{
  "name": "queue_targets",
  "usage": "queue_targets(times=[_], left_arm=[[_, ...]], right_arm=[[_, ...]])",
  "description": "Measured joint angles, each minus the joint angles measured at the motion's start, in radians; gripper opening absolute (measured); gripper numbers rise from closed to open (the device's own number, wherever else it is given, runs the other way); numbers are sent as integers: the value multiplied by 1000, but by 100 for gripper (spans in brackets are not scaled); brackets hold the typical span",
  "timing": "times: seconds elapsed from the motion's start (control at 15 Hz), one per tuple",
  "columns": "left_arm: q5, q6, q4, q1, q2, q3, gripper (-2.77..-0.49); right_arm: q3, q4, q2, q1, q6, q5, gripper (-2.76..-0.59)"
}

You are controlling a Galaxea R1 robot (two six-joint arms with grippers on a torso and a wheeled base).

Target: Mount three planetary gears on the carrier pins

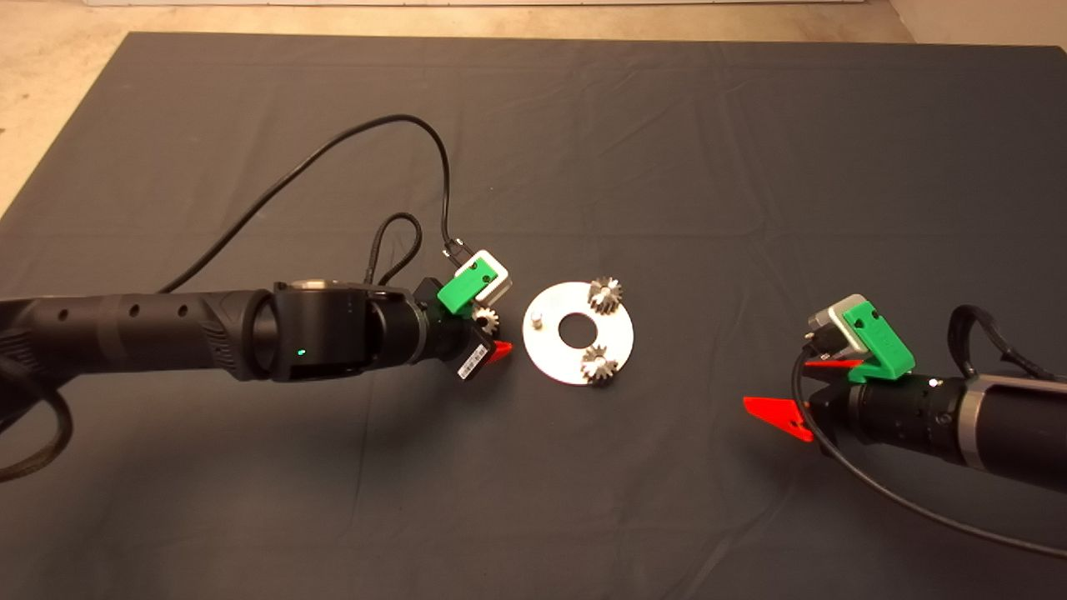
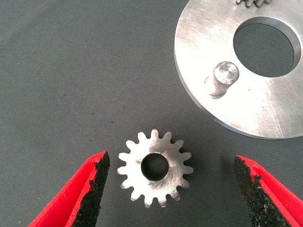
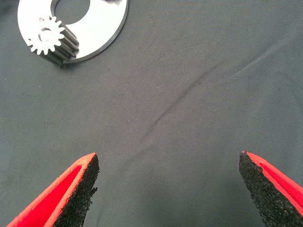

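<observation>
The silver carrier disc [image 1: 550,354] lies flat mid-mat. Two planetary gears sit on its pins, one at the far side [image 1: 605,294] and one at the near side [image 1: 598,364]. The third pin [image 1: 538,320] stands bare at the disc's left. The third gear [image 1: 485,319] lies flat on the mat just left of the disc. My left gripper [image 1: 492,332] is open and straddles it. In the left wrist view the gear [image 2: 155,168] lies between the fingers [image 2: 94,187] untouched, with the bare pin [image 2: 223,78] beyond. My right gripper [image 1: 779,385] is open and empty, right of the disc.
The dark mat [image 1: 667,150] has shallow creases. A black cable [image 1: 367,133] loops from the left wrist over the mat's far left. The right wrist view shows the disc [image 3: 106,26] with one mounted gear [image 3: 47,38] and bare mat before the open gripper [image 3: 168,157].
</observation>
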Motion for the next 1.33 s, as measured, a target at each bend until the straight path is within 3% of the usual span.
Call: queue_targets(times=[0.27, 0.8, 0.87, 1.33], left_arm=[[1, 11, 11, 22, 0, 0, -141], [2, 29, 13, 22, 2, -9, -155], [5, 29, 14, 21, 3, -9, -167], [9, 33, 16, 22, 3, -15, -185]], right_arm=[[0, 0, 0, 0, 0, 0, -116], [6, -2, 0, 5, 0, 0, -116], [6, -2, 0, 5, 0, 1, -116], [6, -2, 0, 5, 0, 1, -116]])
